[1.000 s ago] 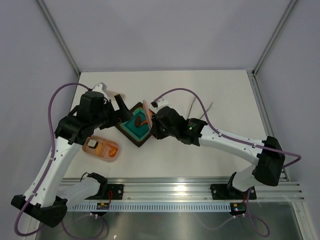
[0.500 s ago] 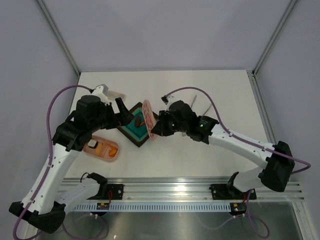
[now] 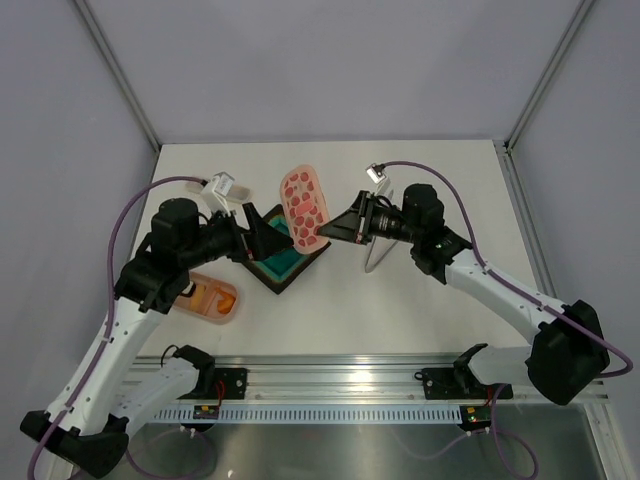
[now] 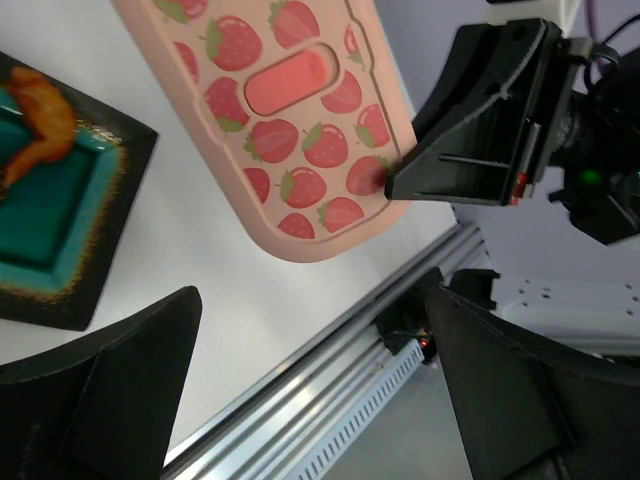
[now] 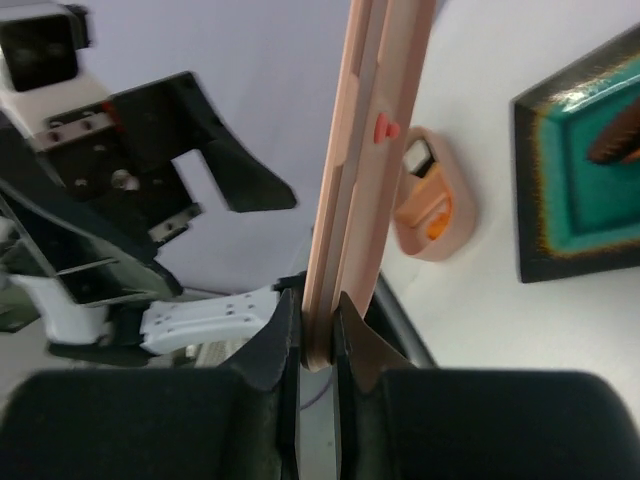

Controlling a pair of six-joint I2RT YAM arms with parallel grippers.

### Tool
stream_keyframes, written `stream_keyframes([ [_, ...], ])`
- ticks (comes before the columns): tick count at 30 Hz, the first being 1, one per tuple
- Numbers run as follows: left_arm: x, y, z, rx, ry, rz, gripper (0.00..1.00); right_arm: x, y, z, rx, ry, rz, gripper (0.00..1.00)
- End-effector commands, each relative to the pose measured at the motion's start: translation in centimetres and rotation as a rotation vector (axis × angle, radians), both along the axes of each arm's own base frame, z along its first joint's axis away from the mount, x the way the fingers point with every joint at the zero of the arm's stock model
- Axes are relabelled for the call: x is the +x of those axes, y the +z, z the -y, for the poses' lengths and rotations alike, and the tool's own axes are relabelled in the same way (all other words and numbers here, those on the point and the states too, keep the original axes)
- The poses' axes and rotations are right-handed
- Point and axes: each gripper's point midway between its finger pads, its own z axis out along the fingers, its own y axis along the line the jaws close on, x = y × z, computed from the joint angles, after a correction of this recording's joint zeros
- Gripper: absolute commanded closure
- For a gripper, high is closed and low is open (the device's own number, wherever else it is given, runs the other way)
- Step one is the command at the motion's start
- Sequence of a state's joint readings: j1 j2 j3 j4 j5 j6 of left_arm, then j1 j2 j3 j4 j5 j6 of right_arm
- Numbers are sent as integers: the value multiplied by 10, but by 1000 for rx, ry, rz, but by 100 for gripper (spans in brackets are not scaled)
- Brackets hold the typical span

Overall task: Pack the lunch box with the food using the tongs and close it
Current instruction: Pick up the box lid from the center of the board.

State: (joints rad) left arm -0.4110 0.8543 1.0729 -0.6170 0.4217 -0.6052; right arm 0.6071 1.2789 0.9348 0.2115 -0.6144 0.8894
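Holding the lid (image 3: 305, 207) by one edge, my right pincer (image 5: 318, 312) is closed narrow on it, and the lid hangs tilted in the air, its strawberry side turned toward my left arm. My left pincer (image 3: 257, 233) stands wide and holds nothing, just beside the lid, over the left corner of the tray (image 4: 118, 152). A shrimp (image 4: 38, 108) and a brown piece (image 5: 614, 140) lie on the teal middle of the tray. The lunch box (image 3: 206, 297) sits open on the table, left of the tray and near it, with orange food (image 3: 219, 298) inside. The tongs (image 3: 374, 257) lie on the table under my right arm, apart from both pincers.
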Motion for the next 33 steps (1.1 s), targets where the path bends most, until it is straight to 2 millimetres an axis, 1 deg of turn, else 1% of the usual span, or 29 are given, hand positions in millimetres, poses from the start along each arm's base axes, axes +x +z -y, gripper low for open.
stream_keyframes([
  [1,-14,39,24,-189,-149,97,1,-24,61,-2,235,177,120,100],
  [3,-18,41,26,-235,-153,84,1,-26,64,-1,260,198,122,100],
  [4,-19,39,28,-249,-165,87,1,-28,70,-1,285,205,135,100],
  [6,-20,38,28,-262,-164,83,1,-31,72,0,299,222,140,100],
  [9,-18,39,26,-270,-146,96,1,-35,79,2,329,241,161,100],
  [13,-9,47,20,-287,-93,127,4,-41,82,5,354,264,157,100],
  [14,-5,48,19,-293,-79,130,7,-42,80,6,354,268,150,100],
  [15,-3,55,19,-316,-74,153,8,-43,80,6,356,268,151,100],
  [17,2,61,16,-340,-56,172,10,-45,75,7,353,272,142,100],
  [18,4,66,16,-360,-54,187,11,-46,77,7,363,277,143,100],
  [20,9,67,16,-382,-44,183,13,-49,76,8,372,293,137,100],
  [21,11,67,17,-397,-50,192,17,-50,78,8,383,301,137,100],
  [25,13,73,21,-463,-67,203,25,-53,77,11,412,319,123,100],
  [26,13,75,21,-474,-67,206,25,-53,74,11,416,319,111,100],
  [28,14,74,20,-473,-59,209,27,-53,75,12,443,331,100,100],
  [29,15,74,20,-472,-57,206,28,-57,78,14,464,343,123,100],
  [30,15,73,20,-472,-57,206,29,-55,75,13,473,351,88,100],
  [32,15,73,20,-477,-52,204,37,-57,76,13,493,368,92,100],
  [33,15,75,19,-482,-48,212,40,-54,73,12,493,369,70,100],
])
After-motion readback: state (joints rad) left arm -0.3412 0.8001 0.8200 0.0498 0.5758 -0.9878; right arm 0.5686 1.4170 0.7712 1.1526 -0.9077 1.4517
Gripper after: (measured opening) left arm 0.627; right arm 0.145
